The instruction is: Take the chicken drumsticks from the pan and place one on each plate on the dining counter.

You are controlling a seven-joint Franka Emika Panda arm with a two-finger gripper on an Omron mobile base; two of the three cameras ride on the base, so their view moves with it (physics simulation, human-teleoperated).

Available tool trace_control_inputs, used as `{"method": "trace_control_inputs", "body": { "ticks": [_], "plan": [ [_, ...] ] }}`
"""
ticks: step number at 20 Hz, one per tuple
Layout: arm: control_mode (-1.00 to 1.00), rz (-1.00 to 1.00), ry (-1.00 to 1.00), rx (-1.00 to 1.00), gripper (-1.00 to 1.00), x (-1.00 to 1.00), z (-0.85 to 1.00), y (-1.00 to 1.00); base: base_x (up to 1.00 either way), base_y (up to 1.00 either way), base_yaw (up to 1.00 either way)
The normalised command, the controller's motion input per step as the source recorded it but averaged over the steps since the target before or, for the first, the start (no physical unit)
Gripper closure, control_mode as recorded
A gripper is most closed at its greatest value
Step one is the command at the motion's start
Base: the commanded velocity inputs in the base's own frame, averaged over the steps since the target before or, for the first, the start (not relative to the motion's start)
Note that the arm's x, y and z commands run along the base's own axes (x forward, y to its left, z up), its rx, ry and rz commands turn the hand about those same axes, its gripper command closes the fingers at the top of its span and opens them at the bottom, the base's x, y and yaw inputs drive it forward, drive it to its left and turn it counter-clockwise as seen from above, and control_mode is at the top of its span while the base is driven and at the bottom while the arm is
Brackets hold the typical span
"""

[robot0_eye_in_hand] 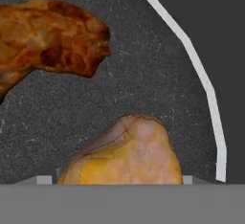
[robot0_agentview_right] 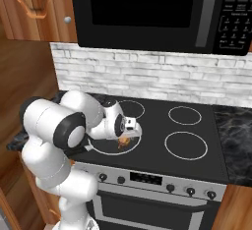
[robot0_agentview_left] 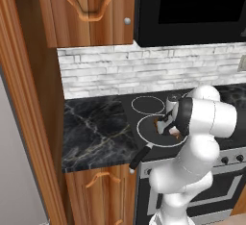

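Stovetop, front left burner: the pan (robot0_eye_in_hand: 143,74) holds both drumsticks, the gripper (robot0_agentview_right: 129,134) low over the golden one (robot0_eye_in_hand: 127,156), finger spread unclear, so a slanted pinch could squeeze it sideways.

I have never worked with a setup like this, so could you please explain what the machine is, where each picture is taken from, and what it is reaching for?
This is a computer-rendered kitchen. The white jointed machine is a robot arm on a base that can drive. Two pictures come from cameras on that base, behind the arm to its left and right, looking down at a black stove under a microwave. The third comes from a camera on the arm's hand, looking along its jaws.

The hand is low over a black pan on the front left burner. Two chicken drumsticks lie in it, apart: a dark reddish-brown one and a golden one, which sits right at the jaws. Whether they have gripped it cannot be told.
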Motion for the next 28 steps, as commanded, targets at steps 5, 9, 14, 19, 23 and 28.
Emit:
{"method": "trace_control_inputs", "body": {
  "ticks": [5,9,14,19,23,28],
  "plan": [
    [-1.00,-0.05,-0.15,0.04,1.00,-0.24,0.29,0.00,0.00,0.00,0.00],
    [-1.00,-0.07,-0.31,0.17,1.00,-0.31,1.00,0.00,0.00,0.00,0.00],
    [-1.00,-0.08,-0.20,0.23,1.00,-0.60,1.00,-0.06,0.00,0.00,0.00],
    [-1.00,-0.03,-0.01,0.16,1.00,-1.00,1.00,-0.10,0.00,0.00,0.00],
    [-1.00,-0.01,-0.04,0.08,1.00,-0.99,0.98,-0.01,0.00,0.00,0.00],
    [1.00,-0.02,0.00,0.00,1.00,-0.70,0.51,0.00,-0.19,0.00,-0.03]
  ]
}}
